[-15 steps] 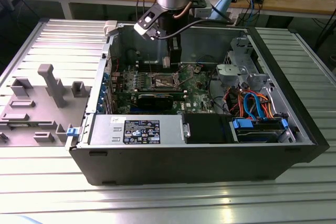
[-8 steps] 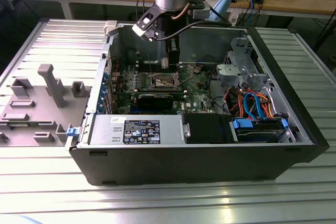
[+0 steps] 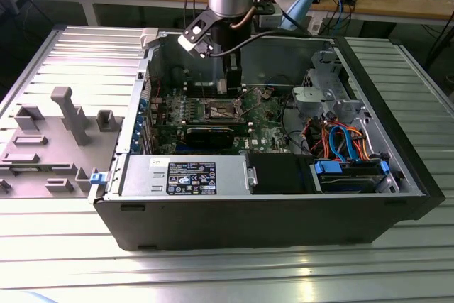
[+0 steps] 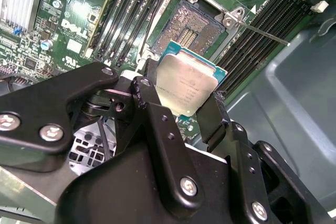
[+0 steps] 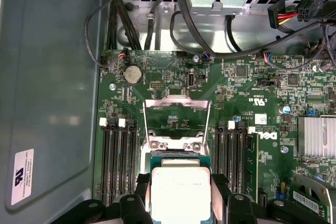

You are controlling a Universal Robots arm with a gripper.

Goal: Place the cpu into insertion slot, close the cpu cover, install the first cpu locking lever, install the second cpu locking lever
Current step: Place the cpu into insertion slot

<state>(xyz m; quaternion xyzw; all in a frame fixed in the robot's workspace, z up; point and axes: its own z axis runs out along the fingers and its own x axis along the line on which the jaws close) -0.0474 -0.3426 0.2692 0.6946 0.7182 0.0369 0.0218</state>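
cpu (image 4: 189, 85) held over the open insertion slot

**Exterior view.** The arm reaches down into an open computer case (image 3: 397, 175) that lies on a ribbed metal tabletop (image 3: 213, 274). The gripper (image 3: 230, 91) hangs just above the green circuit board (image 3: 266, 129), near the insertion slot (image 3: 223, 110). The chip itself is too small to make out at this range.

**Second wrist view.** The two black fingers (image 4: 149, 95) are closed narrowly on opposite edges of the cpu, pale metal face outward. The insertion slot (image 4: 191, 27) lies just beyond it, its dark contact field fully exposed. The chip looks raised clear of the socket, though contact cannot be ruled out. A thin locking lever (image 4: 265, 35) sticks out to one side, unlatched.

**First wrist view.** The cpu (image 5: 180, 190) sits between the fingers (image 5: 220, 195) and lies across the socket from this angle. The cpu cover (image 5: 177, 102) stands swung open beyond it, board showing through its cut-out. Memory slots (image 5: 118, 161) flank both sides.

**Hazards (judged).**
- The grip is on thin edges only, so a small slip could drop the chip onto the bare contacts.
- A chip set down tilted or off-square to the rim would bear on one corner and could bend the contacts.
- The raised cover is unsecured, and a knock from the fingers could swing it down onto the chip.
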